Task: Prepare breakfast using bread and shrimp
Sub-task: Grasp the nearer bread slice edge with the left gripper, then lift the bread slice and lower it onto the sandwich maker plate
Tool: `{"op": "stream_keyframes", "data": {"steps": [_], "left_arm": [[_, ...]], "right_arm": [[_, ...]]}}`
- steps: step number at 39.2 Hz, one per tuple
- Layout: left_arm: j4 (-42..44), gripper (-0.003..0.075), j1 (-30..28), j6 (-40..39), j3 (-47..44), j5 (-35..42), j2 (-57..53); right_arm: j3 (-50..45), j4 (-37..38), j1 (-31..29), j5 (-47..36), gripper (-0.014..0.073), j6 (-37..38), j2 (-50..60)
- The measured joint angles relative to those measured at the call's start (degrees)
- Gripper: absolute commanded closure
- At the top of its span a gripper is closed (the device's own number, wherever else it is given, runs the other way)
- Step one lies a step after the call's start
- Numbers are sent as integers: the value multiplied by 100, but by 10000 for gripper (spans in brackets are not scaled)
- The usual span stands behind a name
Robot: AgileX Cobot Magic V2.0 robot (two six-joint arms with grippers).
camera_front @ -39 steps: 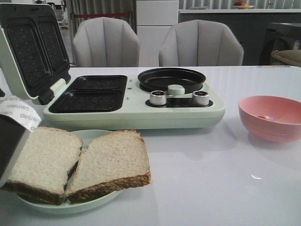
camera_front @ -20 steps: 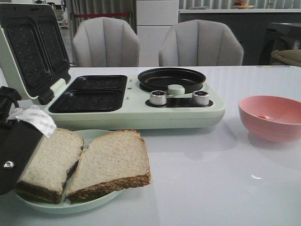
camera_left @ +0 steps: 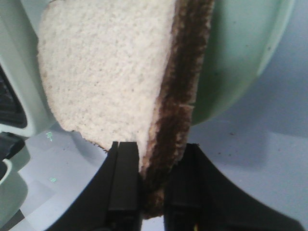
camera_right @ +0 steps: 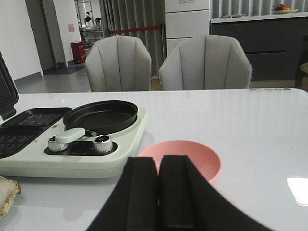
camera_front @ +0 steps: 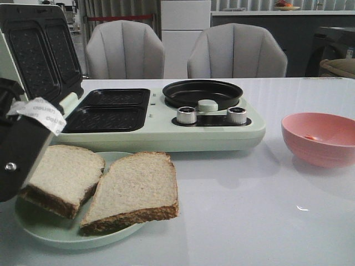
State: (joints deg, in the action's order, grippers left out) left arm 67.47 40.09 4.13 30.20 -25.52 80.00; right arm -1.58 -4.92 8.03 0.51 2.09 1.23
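Hidden: small orange shrimp piece (camera_front: 311, 137) barely visible inside pink bowl (camera_front: 320, 138), right of frame.
Left gripper (camera_left: 151, 185): clamped on crust of pale square bread slice (camera_left: 110, 72).
Right gripper (camera_right: 159, 192): fingers pressed together, holding nothing.

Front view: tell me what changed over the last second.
The left gripper, shut on the left bread slice, has risen and tilted that slice's outer edge up off the green plate. The other slice, sandwich maker, pink bowl and right gripper stayed put.
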Motion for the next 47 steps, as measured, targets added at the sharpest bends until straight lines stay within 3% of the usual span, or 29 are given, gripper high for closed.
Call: {"op": "stream_keyframes", "data": {"steps": [12,28,47], "left_arm": [[-54,608,246,0,72,-310,-880],[171,608,339,0,1046,-531,-1371],[787,608,-1133,9,2580,1053,141]], "right_arm": [[0,0,0,0,456,0,0],[0,0,0,0,456,0,0],[0,0,0,0,456,0,0]]}}
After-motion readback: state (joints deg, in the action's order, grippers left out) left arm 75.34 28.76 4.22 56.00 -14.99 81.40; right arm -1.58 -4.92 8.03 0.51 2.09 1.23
